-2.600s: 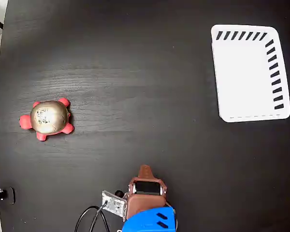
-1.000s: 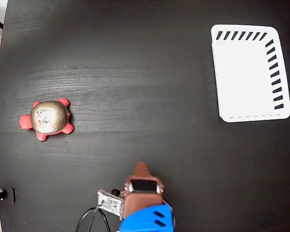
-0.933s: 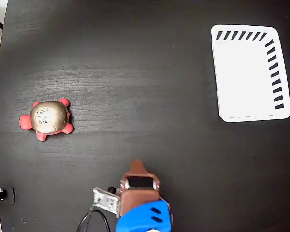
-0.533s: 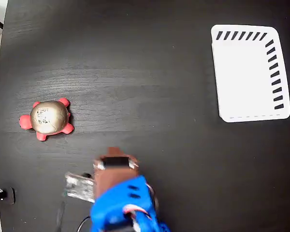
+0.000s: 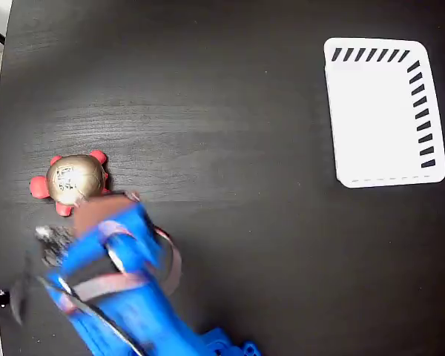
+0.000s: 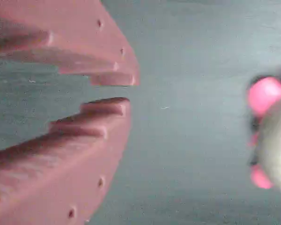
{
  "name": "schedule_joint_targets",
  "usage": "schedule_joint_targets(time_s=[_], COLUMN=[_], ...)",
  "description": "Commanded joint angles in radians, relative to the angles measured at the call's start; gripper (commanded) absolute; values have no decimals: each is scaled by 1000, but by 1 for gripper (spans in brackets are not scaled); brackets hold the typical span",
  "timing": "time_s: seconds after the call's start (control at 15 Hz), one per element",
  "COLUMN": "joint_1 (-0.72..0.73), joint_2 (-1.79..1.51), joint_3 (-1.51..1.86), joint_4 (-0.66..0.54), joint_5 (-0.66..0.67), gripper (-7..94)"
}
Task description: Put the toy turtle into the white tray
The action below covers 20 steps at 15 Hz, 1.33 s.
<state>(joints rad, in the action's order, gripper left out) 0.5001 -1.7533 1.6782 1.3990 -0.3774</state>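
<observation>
The toy turtle [image 5: 76, 180], with a gold-tan shell and red legs, sits at the left of the black table in the fixed view. In the wrist view it shows blurred at the right edge [image 6: 277, 150], pink legs visible. My gripper [image 5: 127, 200], brown-red on a blue arm, is motion-blurred just below and right of the turtle, close to it but not around it. In the wrist view the gripper [image 6: 125, 92] has its toothed fingers a narrow gap apart, with only table between them. The white tray [image 5: 378, 111] lies far off at the upper right with nothing in it.
The blue arm [image 5: 126, 297] and its cables cross the lower left of the table. The table's left edge [image 5: 0, 148] runs close to the turtle, with a small dark fitting [image 5: 1, 300] below it. Bare black tabletop lies between turtle and tray.
The arm has swung from the bottom centre to the left and up, bringing the gripper next to the turtle. Turtle and tray have not moved.
</observation>
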Motion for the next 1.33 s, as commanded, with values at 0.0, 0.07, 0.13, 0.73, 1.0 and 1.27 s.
schedule_joint_targets(time_s=[0.0,0.07,0.13,0.73,1.0,1.27], joint_1=[49,54,54,152,189,193], joint_2=[173,261,331,543,601,678], joint_3=[-265,-356,-433,-581,-581,-624], joint_4=[77,112,132,152,152,120], joint_5=[-12,-2,12,32,35,32], gripper=[0,0,0,46,58,58])
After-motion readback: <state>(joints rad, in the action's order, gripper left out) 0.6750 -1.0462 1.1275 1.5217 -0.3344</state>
